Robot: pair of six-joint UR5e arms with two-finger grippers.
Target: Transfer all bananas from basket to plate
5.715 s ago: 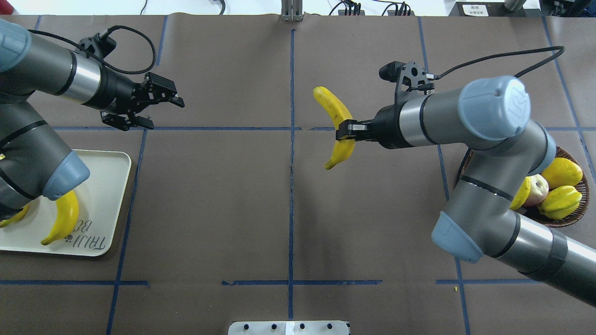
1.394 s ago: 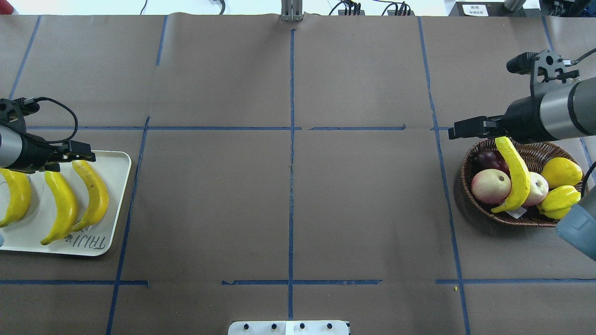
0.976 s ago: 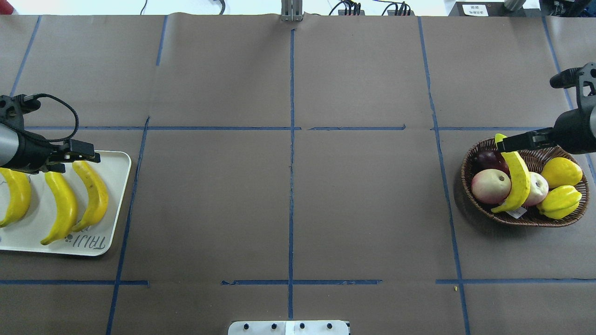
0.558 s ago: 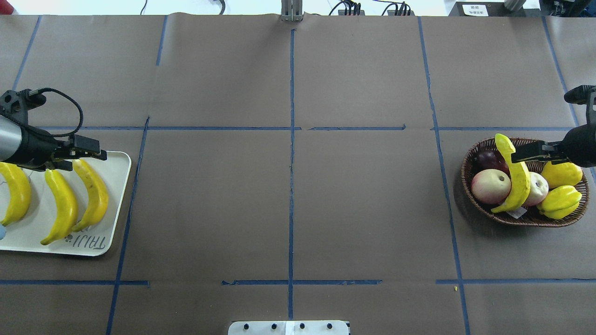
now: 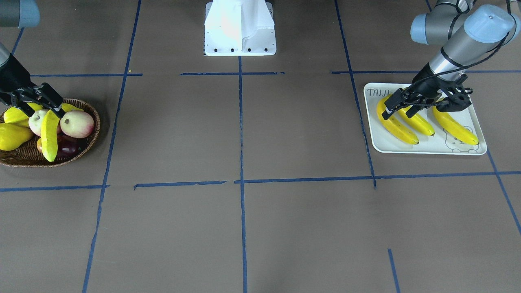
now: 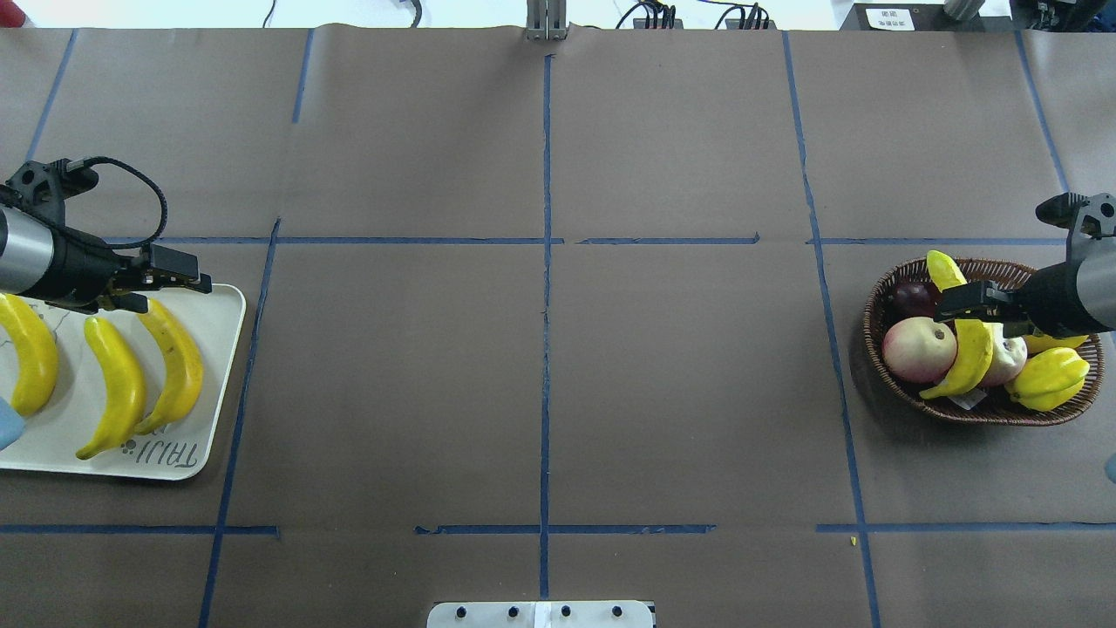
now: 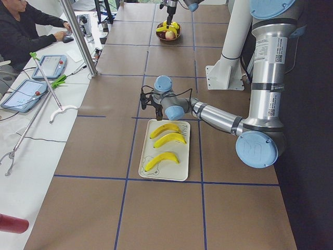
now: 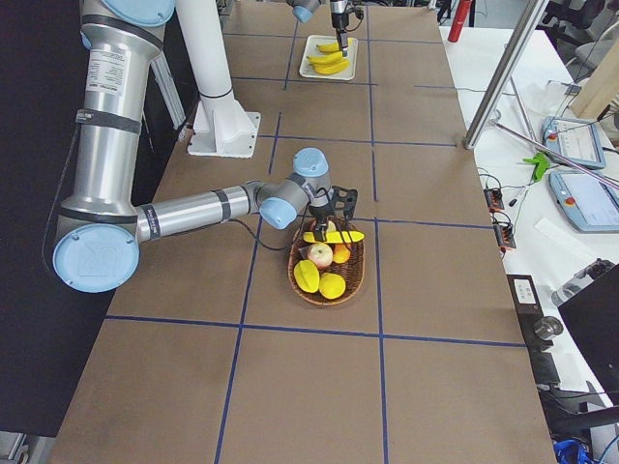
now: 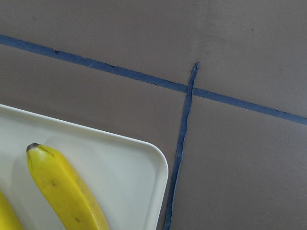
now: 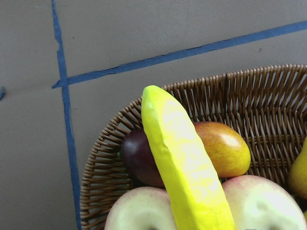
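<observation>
- The brown-papered desk, crossed by blue tape lines, separates the plate on the robot's left from the basket on its right.
- The white "TAIJI" plate now carries three bananas side by side. Seconds ago it showed only two, while the third hung in the right arm's grip over mid-desk.
- The wicker basket still holds a peach-like fruit, a dark plum and a star fruit, none of them part of the job.
- The last banana lies propped across that fruit, its upper tip at the basket's far rim. By this count the transfer is three-quarters done, with one pick and one delivery to go.
- The right end effector, at the far rim a second ago, has moved in over the banana's upper half. Its fingers stand apart astride the fruit and do not appear clamped yet.
- The left end effector, spread wide and holding nothing, hangs over the plate's far edge, edging slightly toward mid-desk.
</observation>
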